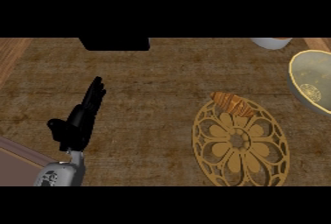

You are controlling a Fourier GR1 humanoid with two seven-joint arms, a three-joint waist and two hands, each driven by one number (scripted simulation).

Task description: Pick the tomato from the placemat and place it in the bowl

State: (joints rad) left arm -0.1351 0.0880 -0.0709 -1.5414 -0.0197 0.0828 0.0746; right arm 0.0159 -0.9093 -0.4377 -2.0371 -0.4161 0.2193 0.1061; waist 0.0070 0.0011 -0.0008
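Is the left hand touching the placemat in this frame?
Apart. The head view shows the left hand open over bare counter, a wide gap from the placemat.

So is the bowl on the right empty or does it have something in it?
Empty, as far as shows: the bowl has only a speckled inside with a pale mark; its right part is cut off.

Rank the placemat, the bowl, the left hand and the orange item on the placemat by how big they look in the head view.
1. Placemat, largest.
2. Bowl, though the view's right edge cuts it off, so it may really rival the placemat.
3. Left hand, open and resting.
4. Orange striped item at the placemat's top edge, smallest.
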